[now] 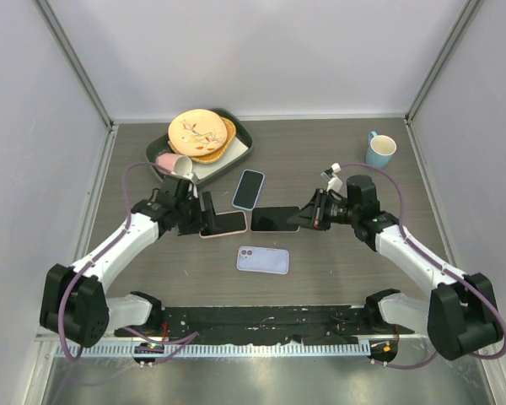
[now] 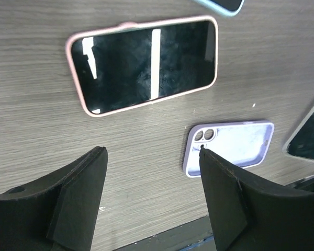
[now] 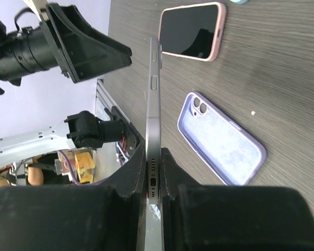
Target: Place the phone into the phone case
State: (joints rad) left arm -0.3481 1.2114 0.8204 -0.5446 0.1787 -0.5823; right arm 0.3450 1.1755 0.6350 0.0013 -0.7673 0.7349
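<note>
The empty lilac phone case (image 1: 263, 260) lies flat on the table, inside up, near the front centre; it also shows in the left wrist view (image 2: 230, 148) and the right wrist view (image 3: 222, 138). My right gripper (image 1: 308, 215) is shut on the end of a bare dark phone (image 1: 274, 219), screen up, behind the case. In the right wrist view the phone (image 3: 154, 99) is seen edge-on between the closed fingers (image 3: 131, 180). My left gripper (image 1: 204, 215) is open and empty (image 2: 150, 151), just beside a pink-cased phone (image 2: 144, 65).
The pink-cased phone (image 1: 225, 224) lies left of the held phone. A blue-cased phone (image 1: 249, 188) lies behind them. A grey tray (image 1: 240, 156) with plates and a pink cup (image 1: 175, 164) stands at the back left. A blue mug (image 1: 379, 149) stands at the back right.
</note>
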